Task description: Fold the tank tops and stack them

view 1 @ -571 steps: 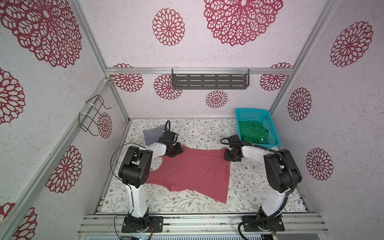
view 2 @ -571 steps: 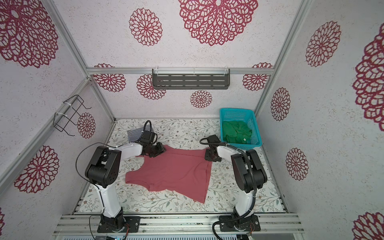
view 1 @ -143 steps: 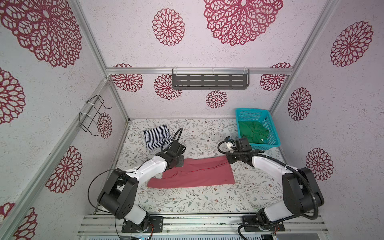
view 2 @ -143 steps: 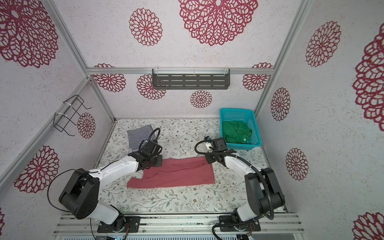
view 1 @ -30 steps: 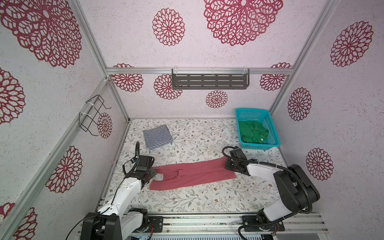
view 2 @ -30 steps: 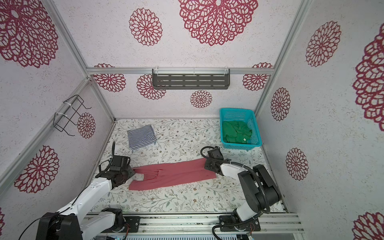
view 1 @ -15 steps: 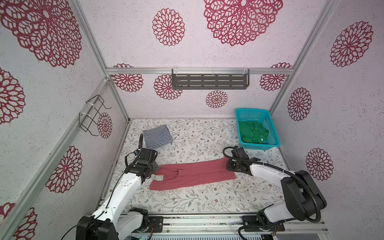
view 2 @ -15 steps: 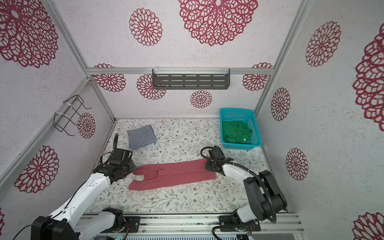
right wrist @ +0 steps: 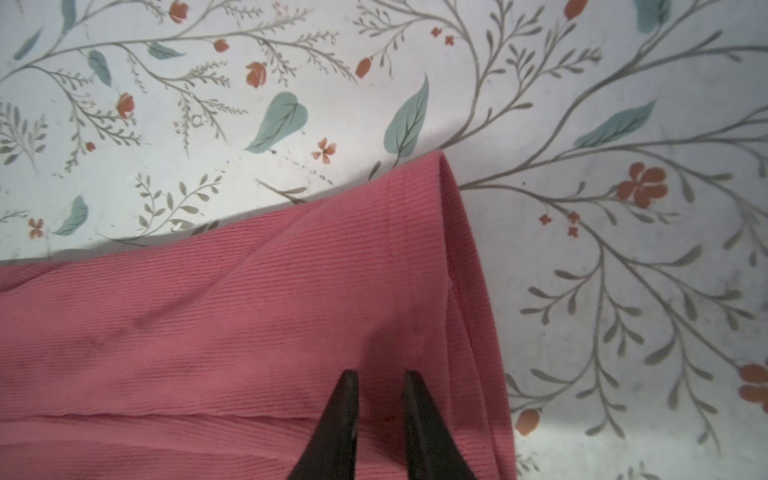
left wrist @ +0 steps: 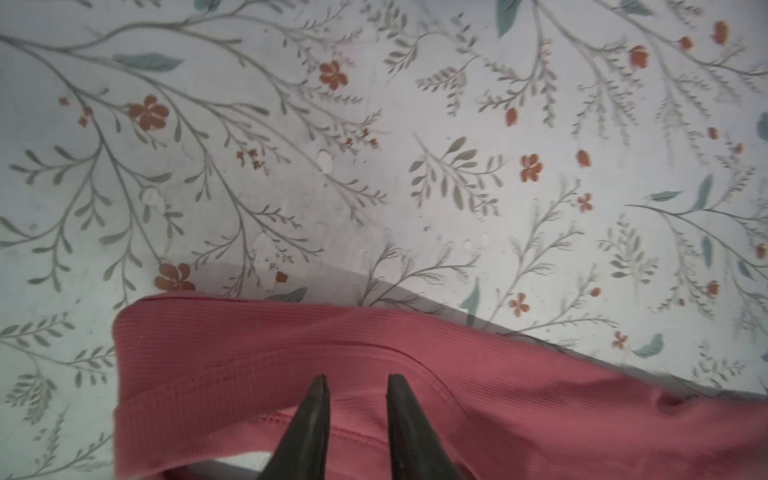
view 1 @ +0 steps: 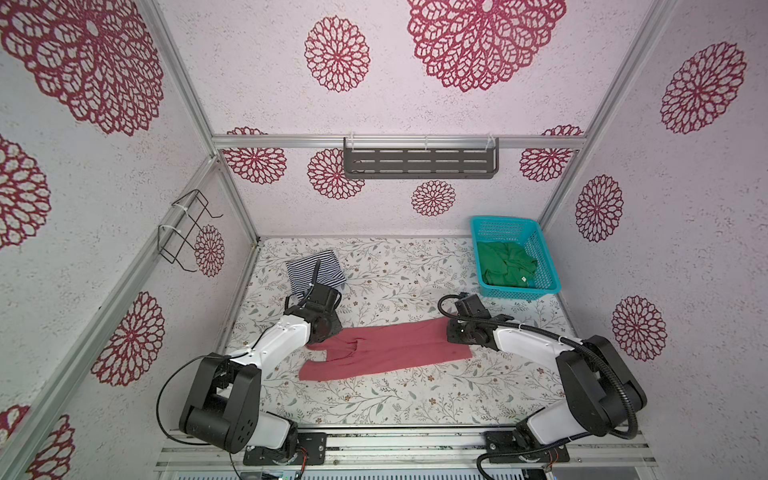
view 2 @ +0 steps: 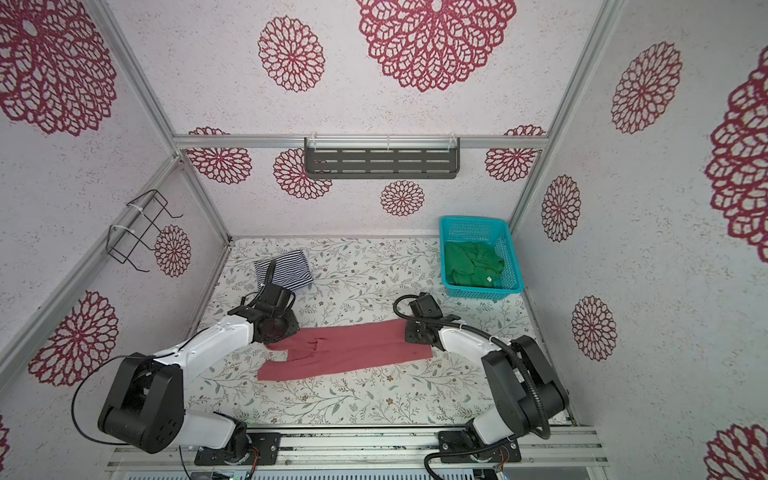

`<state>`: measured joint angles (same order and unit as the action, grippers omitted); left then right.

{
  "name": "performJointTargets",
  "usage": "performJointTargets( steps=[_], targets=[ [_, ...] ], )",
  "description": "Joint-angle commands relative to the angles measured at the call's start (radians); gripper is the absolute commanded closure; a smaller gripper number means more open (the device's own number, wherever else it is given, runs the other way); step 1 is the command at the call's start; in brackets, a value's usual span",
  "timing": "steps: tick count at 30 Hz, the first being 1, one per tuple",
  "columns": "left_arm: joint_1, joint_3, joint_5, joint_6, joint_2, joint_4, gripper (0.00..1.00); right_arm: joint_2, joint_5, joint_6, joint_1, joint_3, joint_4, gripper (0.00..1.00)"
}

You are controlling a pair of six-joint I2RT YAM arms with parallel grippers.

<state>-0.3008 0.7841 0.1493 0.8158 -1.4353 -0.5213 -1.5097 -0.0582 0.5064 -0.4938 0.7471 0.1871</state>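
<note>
The red-pink tank top (view 1: 390,349) (view 2: 353,349) lies folded into a long band across the middle of the table. My left gripper (view 1: 322,338) (left wrist: 356,380) is above its left far corner, jaws part open with nothing between them. At the band's right end, my right gripper (view 1: 455,338) (right wrist: 378,374) is likewise part open just over the folded cloth. The striped tank top (view 1: 318,272) (view 2: 284,270) lies folded at the far left. The green tank top (view 1: 505,264) (view 2: 473,262) lies crumpled in the basket.
A teal mesh basket (view 1: 542,253) (view 2: 509,257) stands at the far right corner. A grey shelf (view 1: 419,164) hangs on the back wall and a wire rack (view 1: 187,232) on the left wall. The left arm's cable passes over the striped top.
My left gripper has shifted to above the red top's left far corner and its jaws have narrowed over the cloth. The right gripper has moved a short way and risen slightly.
</note>
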Motion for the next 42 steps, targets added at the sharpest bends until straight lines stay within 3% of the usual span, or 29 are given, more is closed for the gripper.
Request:
performJointTargets(
  steps=[1, 4, 7, 10, 14, 21, 27, 34, 42],
  targets=[
    [0.066, -0.112, -0.030, 0.039, 0.042, 0.081, 0.73, -0.018, -0.049, 0.009, 0.007, -0.010, -0.005, 0.79],
    [0.117, -0.165, -0.053, 0.036, 0.062, 0.098, 0.73, -0.053, -0.058, 0.031, 0.024, -0.029, -0.023, 0.80],
    [0.116, -0.123, -0.022, 0.011, 0.110, 0.035, 0.66, -0.045, -0.055, 0.025, 0.032, -0.033, -0.018, 0.81],
    [0.097, -0.053, -0.002, -0.012, 0.176, -0.035, 0.55, 0.007, -0.032, -0.006, 0.031, -0.023, -0.017, 0.81],
    [0.025, 0.062, 0.000, -0.023, 0.193, -0.106, 0.53, 0.058, 0.003, -0.043, 0.030, 0.003, 0.004, 0.79],
    [-0.151, 0.160, -0.157, 0.010, -0.035, 0.025, 0.64, 0.066, 0.019, -0.045, 0.020, 0.039, 0.039, 0.78],
    [-0.199, 0.198, -0.221, 0.027, -0.206, 0.113, 0.71, 0.068, 0.023, -0.048, 0.018, 0.038, 0.058, 0.78],
    [-0.254, 0.069, -0.233, 0.118, -0.170, 0.128, 0.80, 0.043, 0.017, -0.051, 0.021, 0.031, 0.059, 0.78],
    [-0.293, -0.061, -0.215, 0.180, -0.107, 0.101, 0.82, 0.020, -0.039, -0.078, 0.028, 0.040, 0.048, 0.80]
  ],
)
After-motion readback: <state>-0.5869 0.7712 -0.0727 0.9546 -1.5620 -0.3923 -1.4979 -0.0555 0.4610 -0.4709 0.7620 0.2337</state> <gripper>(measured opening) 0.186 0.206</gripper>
